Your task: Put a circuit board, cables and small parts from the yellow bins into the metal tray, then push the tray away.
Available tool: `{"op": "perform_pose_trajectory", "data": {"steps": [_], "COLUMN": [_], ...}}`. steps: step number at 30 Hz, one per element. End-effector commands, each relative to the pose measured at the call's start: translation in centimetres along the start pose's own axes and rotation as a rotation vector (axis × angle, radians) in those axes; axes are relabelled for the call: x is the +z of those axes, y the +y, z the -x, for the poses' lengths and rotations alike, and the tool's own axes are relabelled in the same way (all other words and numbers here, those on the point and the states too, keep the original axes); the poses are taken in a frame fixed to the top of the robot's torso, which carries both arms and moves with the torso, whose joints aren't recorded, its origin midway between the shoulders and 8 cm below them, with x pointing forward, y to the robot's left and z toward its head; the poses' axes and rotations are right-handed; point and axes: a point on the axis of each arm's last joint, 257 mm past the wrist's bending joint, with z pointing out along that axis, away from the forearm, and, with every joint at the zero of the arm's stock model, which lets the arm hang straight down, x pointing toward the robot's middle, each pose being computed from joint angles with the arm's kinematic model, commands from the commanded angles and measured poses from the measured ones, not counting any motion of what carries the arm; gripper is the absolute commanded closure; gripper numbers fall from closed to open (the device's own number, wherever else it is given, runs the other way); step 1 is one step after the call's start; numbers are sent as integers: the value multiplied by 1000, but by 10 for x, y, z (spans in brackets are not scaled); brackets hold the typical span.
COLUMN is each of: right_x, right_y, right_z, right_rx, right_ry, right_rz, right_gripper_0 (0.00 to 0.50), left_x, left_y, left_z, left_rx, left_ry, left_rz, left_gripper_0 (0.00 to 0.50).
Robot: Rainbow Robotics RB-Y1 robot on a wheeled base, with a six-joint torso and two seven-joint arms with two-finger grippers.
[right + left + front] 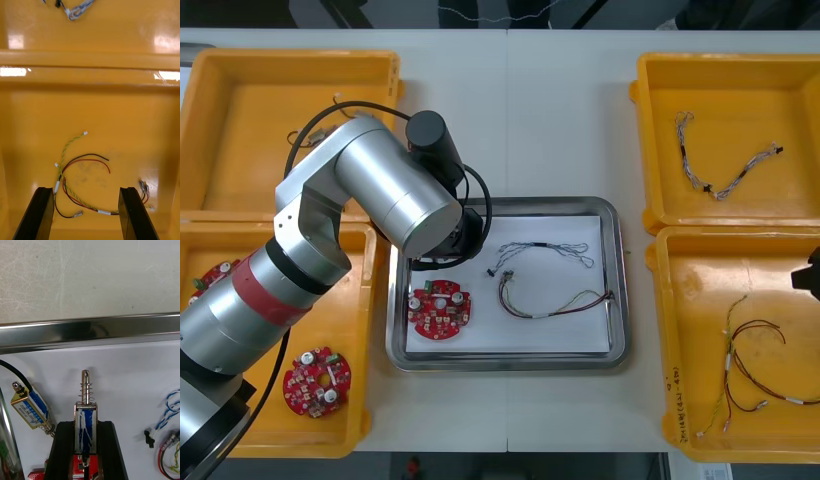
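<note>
Left wrist view puts the left end effector inside the shiny rectangular metal tray, near its far rim, fingers narrowed onto a blue-wrapped small metal part whose sprung pin points at that rim; whether it touches the tray's white liner I cannot tell. A gold-framed small metal part lies on the liner just beside it, and a twisted blue and white cable lies at the fingers' other side. I judge the step in hand to be placing small parts, the tray being otherwise stocked. Front view shows a round red circuit board at the tray's near left, the blue and white cable in its middle and a red and yellow cable toward its right rim. The next move calls for setting the held part on bare liner clear of its neighbour, letting go, then lifting out without snagging a cable. Front view hides this grasp under the silver arm, which the wrist camera makes plain. Right wrist view has the right end effector spread wide and holding nothing over a yellow plastic bin right of the tray, above loose red, yellow and black cables. The tray rests on the light tabletop, not yet pushed.
</note>
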Motion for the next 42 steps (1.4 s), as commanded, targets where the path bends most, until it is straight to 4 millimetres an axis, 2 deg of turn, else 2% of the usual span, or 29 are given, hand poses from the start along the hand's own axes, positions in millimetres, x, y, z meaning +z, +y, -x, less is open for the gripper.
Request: {"op": "perform_pose_trajectory", "data": {"steps": [1,7,8,9,11,13,14,21,25,34,37,42], "right_x": [-12,-11,-10,-10,-10,-10,-10,-10,-11,-12,-16,-24], "right_y": [-20,-22,-23,-23,-23,-22,-21,-19,-18,-15,-11,11], "right_z": [-7,-15,-16,-17,-18,-18,-18,-18,-18,-15,-13,-5], "right_rx": [39,68,72,75,79,83,85,93,93,74,45,-57], "right_ry": [-6,9,11,14,15,14,14,15,15,9,2,-20], "right_rz": [-50,-53,-53,-51,-49,-45,-42,-35,-30,-23,-23,-19], "right_gripper_0": [0,0,0,0,0,0,0,0,0,0,0,0], "left_x": [4,4,4,4,4,4,4,3,-7,-60,-80,-115], "left_y": [-19,-20,-21,-21,-22,-22,-22,-24,-26,-8,5,42], "left_z": [-7,-9,-9,-9,-10,-10,-10,-10,-8,3,6,11], "left_rx": [-67,-72,-73,-75,-79,-83,-85,-100,-103,-124,-132,-140], "left_ry": [-4,0,2,2,5,4,5,3,-5,-10,-11,0], "left_rz": [-30,-32,-34,-34,-36,-37,-38,-43,-48,-54,-58,-53], "left_gripper_0": [500,498,493,460,174,23,0,0,0,0,0,0]}}
